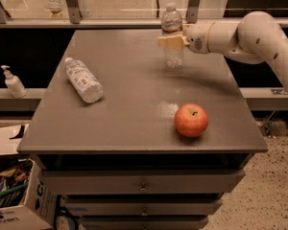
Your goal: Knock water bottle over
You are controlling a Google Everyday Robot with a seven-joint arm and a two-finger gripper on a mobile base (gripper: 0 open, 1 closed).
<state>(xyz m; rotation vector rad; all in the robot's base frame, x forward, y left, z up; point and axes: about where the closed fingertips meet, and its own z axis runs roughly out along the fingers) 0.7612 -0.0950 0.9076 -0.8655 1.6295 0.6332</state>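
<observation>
The water bottle is slim, clear and ribbed, with a white cap and a narrow label band. It stands towards the back of the grey table, just right of centre, leaning slightly to the left. My gripper reaches in from the right on a white arm and sits across the bottle's middle, touching it and hiding that part.
A fatter white-labelled bottle lies on its side on the table's left. A red apple sits near the front right. A small pump bottle stands on a ledge at the left. A cardboard box is on the floor below.
</observation>
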